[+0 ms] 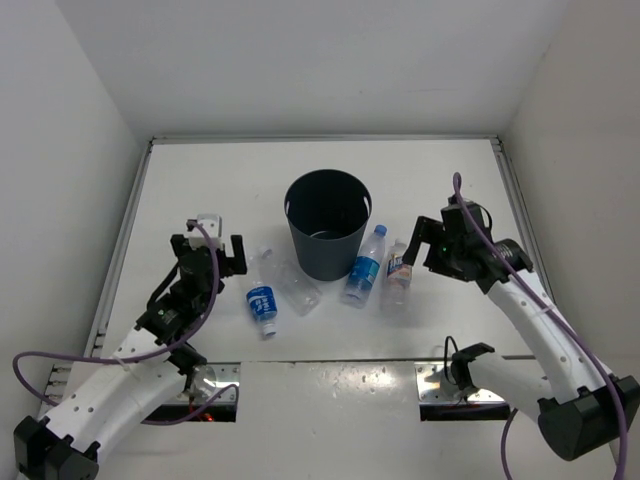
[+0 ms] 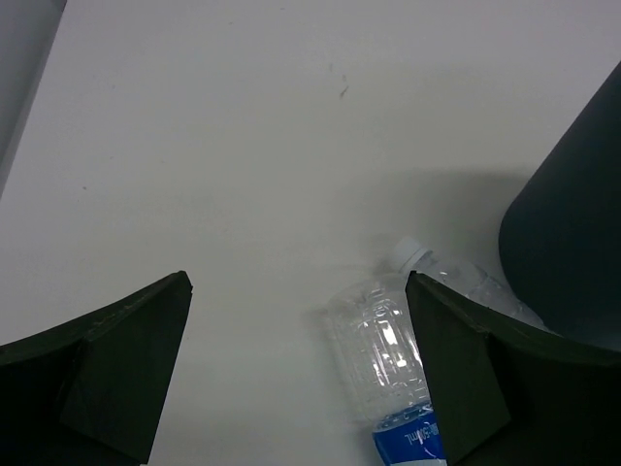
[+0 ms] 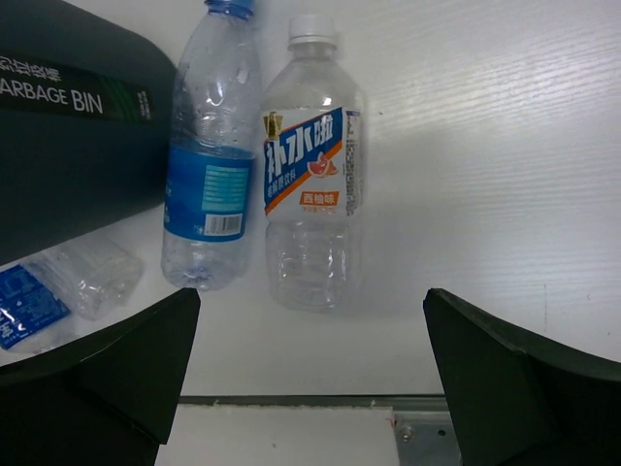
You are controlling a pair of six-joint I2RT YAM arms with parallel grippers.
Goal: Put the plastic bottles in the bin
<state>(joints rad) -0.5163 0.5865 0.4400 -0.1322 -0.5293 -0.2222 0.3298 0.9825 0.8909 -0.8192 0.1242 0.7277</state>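
Observation:
The bin (image 1: 327, 222) stands upright in the middle of the table. Several plastic bottles lie around its near side: a blue-labelled bottle (image 1: 262, 300), an unlabelled bottle (image 1: 298, 288), a second blue-labelled bottle (image 1: 365, 267) and a white-blue labelled bottle (image 1: 398, 270). My left gripper (image 1: 212, 255) hovers open just left of the first bottle (image 2: 393, 359), which shows beside its right finger. My right gripper (image 1: 418, 245) is open, just right of the white-blue labelled bottle (image 3: 310, 165) and its blue-labelled neighbour (image 3: 209, 165). Neither gripper holds anything.
White walls close in the table on the left, right and back. A metal seam (image 3: 291, 400) runs across the table near the arm bases. The bin wall (image 2: 572, 252) stands close to the right of my left gripper.

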